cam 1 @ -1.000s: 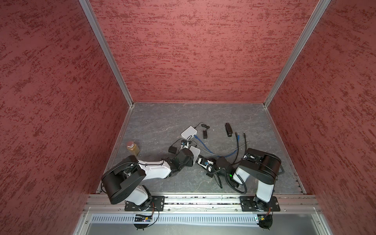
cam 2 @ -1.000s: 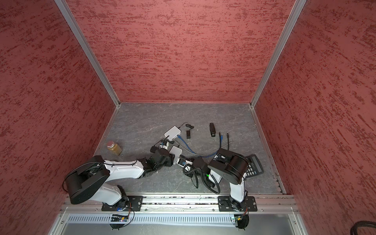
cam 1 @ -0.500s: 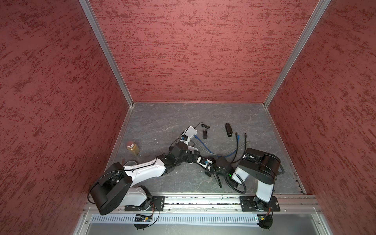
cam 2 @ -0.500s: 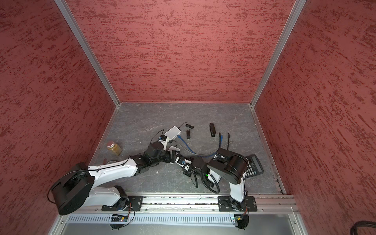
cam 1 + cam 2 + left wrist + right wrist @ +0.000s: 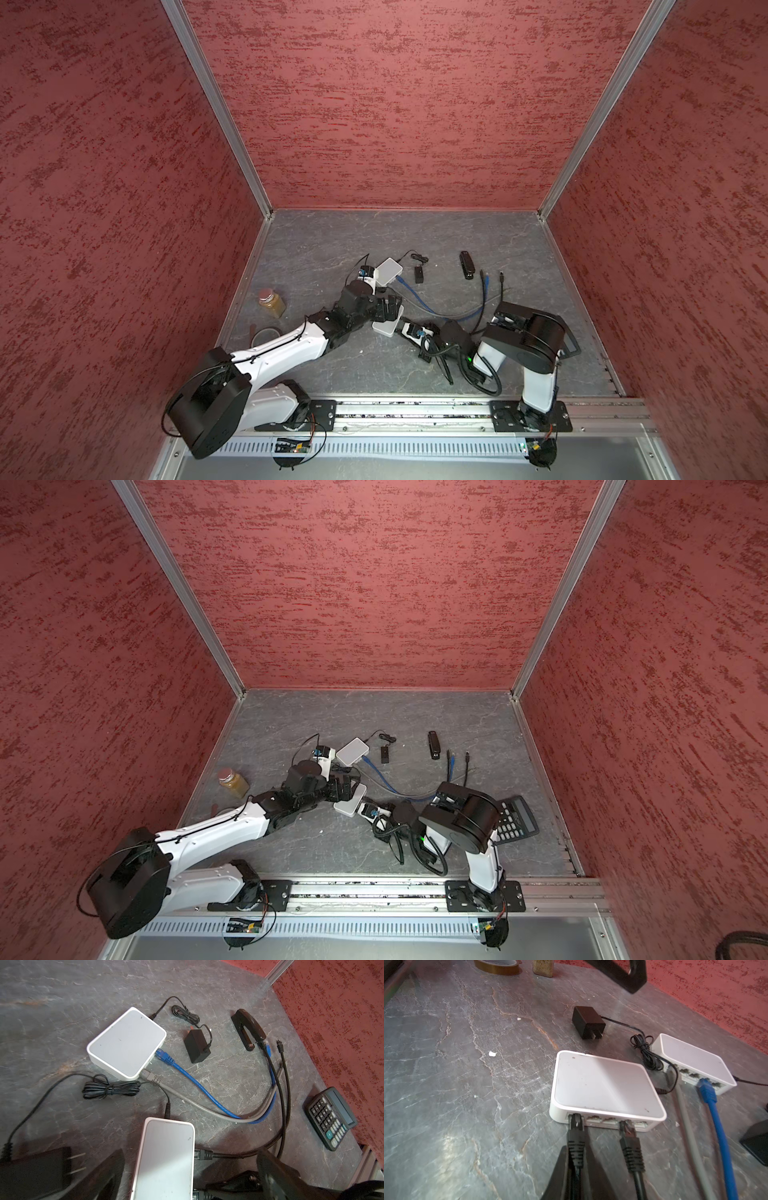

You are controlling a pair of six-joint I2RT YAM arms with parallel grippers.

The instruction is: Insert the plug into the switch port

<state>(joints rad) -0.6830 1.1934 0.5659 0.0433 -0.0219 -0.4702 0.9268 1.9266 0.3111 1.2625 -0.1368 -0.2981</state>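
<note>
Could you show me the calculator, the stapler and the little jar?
calculator (image 5: pixel 327 1121): left wrist view, on its keypad.
stapler (image 5: pixel 249 1027): left wrist view, on its black top arm.
jar (image 5: pixel 273 304): a top view, on its amber glass side.

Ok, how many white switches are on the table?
2. The near switch lies front centre; the far switch lies just behind it, further back. None looks hidden.

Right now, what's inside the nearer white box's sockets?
The white box holds a black plug in an end socket and a second one further along; three sockets look empty. The plug tips are hidden inside.
</note>
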